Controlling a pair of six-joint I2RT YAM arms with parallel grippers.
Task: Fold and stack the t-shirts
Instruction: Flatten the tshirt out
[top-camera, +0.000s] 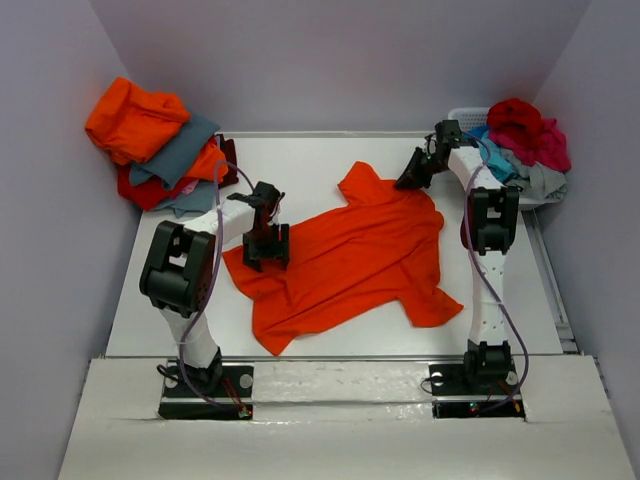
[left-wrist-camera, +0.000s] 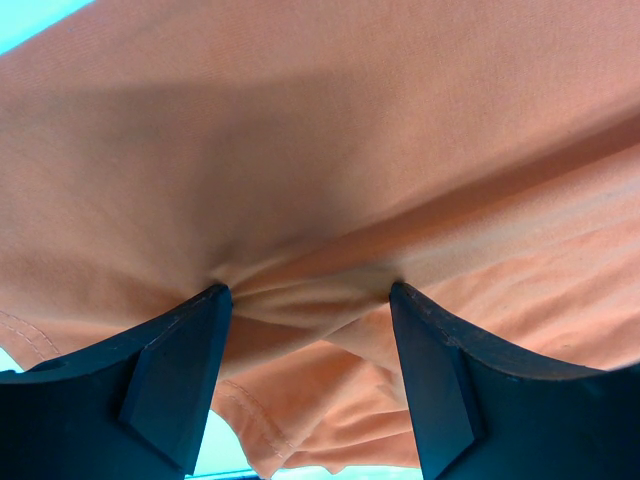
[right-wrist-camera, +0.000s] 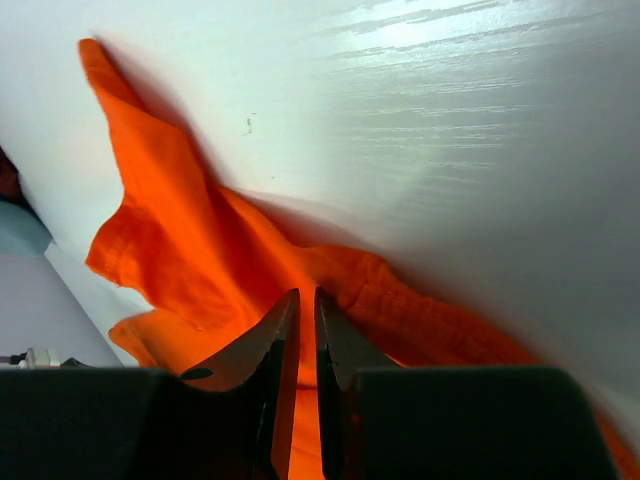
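Well, on the white surface (top-camera: 300, 160) the orange t-shirt (top-camera: 345, 255) lies spread, surely light and limp, best pinched at hem or shoulder corners; the left hand (top-camera: 266, 250) rests wide open on it, the right hand (top-camera: 413, 172) nearly shut at its far edge, grip unclear.

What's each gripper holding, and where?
Left gripper open on the orange shirt, holding nothing. Right gripper looks pinched shut on the shirt's far edge.
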